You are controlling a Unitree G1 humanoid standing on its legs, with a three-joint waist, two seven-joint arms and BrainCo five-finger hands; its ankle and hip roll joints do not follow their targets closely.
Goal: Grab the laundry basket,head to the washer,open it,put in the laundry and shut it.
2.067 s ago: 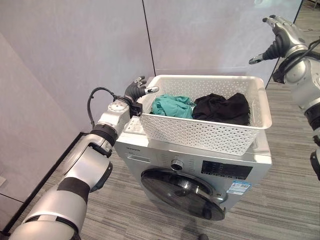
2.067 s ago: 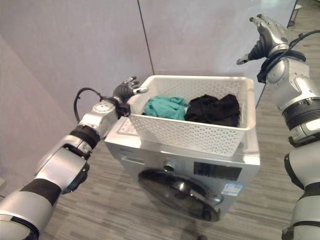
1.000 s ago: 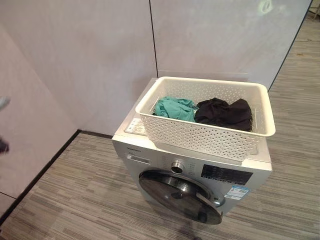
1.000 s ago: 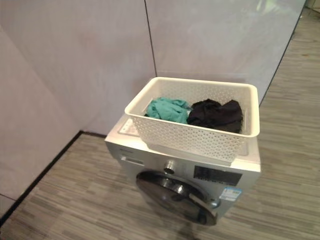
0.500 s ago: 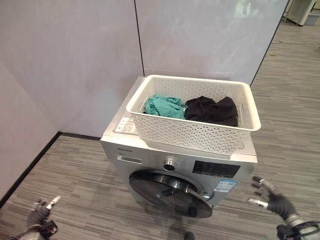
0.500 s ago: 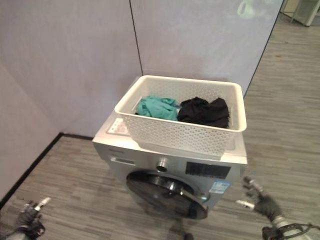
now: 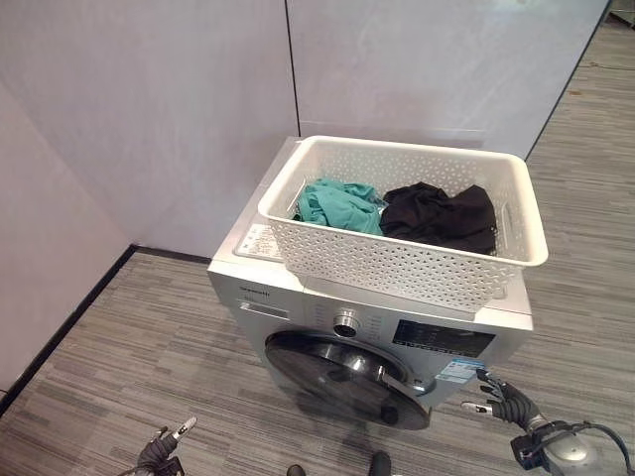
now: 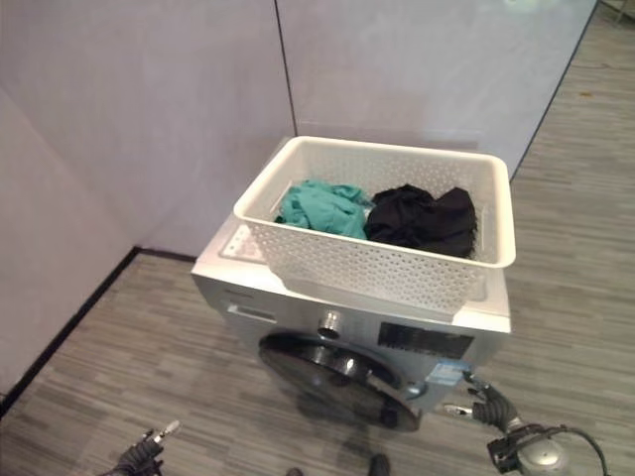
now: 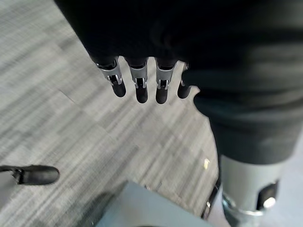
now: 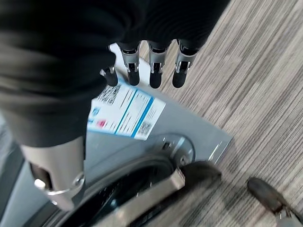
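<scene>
A white perforated laundry basket [image 7: 397, 263] stands on top of the silver washer [image 7: 283, 297]. Inside it lie a teal garment [image 7: 337, 203] at the left and a black garment [image 7: 442, 213] at the right. The washer's round dark door [image 7: 332, 372] is ajar, its handle [image 10: 142, 194] on the right side. My right hand [image 7: 501, 397] hangs low, just right of the door, open with straight fingers [image 10: 154, 71] pointing at the washer's front sticker [image 10: 128, 111]. Down near the floor in front of the washer's left side, my left hand [image 7: 164, 451] is open too, fingers [image 9: 137, 80] straight and holding nothing.
Grey wall panels [image 7: 198, 89] stand behind and to the left of the washer, with a dark baseboard [image 7: 69, 322] along the left wall. Striped grey flooring [image 7: 149, 367] spreads in front and to the right.
Both hands have dropped from basket height to near the floor; the left moved away from the basket's left rim. The right hand has drawn closer to the door's right side. The camera shifted.
</scene>
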